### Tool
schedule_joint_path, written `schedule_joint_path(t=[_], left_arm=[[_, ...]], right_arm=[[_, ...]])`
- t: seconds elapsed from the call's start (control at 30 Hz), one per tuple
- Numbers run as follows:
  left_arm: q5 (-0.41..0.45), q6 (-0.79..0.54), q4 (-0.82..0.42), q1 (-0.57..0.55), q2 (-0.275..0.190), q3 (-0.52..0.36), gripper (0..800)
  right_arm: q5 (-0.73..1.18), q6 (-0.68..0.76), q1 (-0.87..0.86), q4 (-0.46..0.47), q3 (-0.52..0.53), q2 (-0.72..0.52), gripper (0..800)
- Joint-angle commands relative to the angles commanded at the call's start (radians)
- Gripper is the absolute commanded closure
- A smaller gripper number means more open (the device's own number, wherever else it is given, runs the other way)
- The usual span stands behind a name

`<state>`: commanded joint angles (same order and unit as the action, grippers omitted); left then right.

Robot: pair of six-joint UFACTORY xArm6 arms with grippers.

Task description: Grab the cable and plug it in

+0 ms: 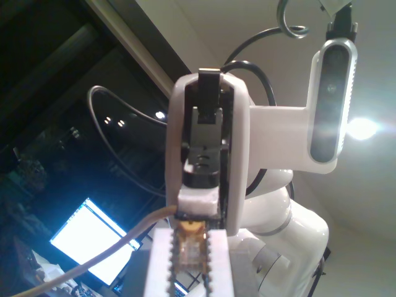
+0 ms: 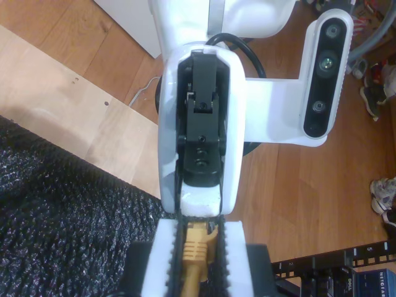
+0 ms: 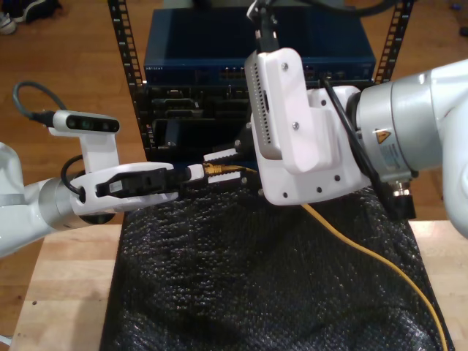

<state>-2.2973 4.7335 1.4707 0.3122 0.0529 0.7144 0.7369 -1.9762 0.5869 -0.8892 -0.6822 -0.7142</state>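
The yellow-orange cable (image 3: 365, 252) trails over the black mat from the exterior view's lower right up to where both grippers meet. My second gripper (image 2: 197, 257), on the big white arm at the exterior view's right (image 3: 230, 162), is shut on the cable's yellow boot (image 2: 195, 247). My first gripper (image 1: 192, 263), on the arm at the exterior view's left (image 3: 201, 172), faces it tip to tip. Its serrated fingers are closed around the clear amber plug (image 1: 190, 244). The plug end (image 3: 219, 170) hangs just in front of the rack.
A black rack (image 3: 128, 80) behind the grippers holds a blue switch (image 3: 241, 62) with a row of ports and darker panels below. A black padded mat (image 3: 248, 285) covers the wooden table (image 3: 66, 300). A rack panel (image 2: 334, 266) lies close to my second gripper.
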Motion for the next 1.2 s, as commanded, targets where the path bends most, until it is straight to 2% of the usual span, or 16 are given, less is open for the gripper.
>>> schedule_joint_path(t=[0.13,0.23,0.3,0.4,0.53,0.67,0.77,0.83,1.2], left_arm=[[-0.002,0.000,0.000,0.000,0.000,0.000,787],[-0.014,0.000,0.000,0.000,0.000,0.002,753],[-0.018,0.000,0.002,0.000,0.000,0.005,652],[-0.018,0.002,0.000,0.000,0.008,0.005,561],[-0.018,0.002,0.002,0.000,0.011,0.002,371],[-0.015,0.002,0.000,0.000,0.012,0.000,315],[-0.012,0.002,0.002,0.000,0.011,0.000,179],[-0.011,0.000,0.002,0.000,0.011,0.002,125],[0.002,-0.002,0.000,0.003,0.008,0.009,9]], right_arm=[[-0.012,0.002,-0.002,0.000,0.002,0.000,756],[-0.012,0.002,0.000,-0.002,0.002,-0.002,782],[-0.012,0.002,0.000,0.000,0.002,-0.002,790],[-0.012,0.002,0.000,0.000,0.002,-0.002,798],[-0.012,0.002,0.000,0.000,0.003,-0.002,799],[-0.012,0.003,0.000,-0.002,0.003,-0.002,799],[-0.012,0.005,0.000,-0.003,0.002,-0.002,799],[-0.014,0.005,-0.002,-0.003,0.002,-0.002,799],[-0.014,0.087,-0.043,-0.012,-0.028,0.028,800]])
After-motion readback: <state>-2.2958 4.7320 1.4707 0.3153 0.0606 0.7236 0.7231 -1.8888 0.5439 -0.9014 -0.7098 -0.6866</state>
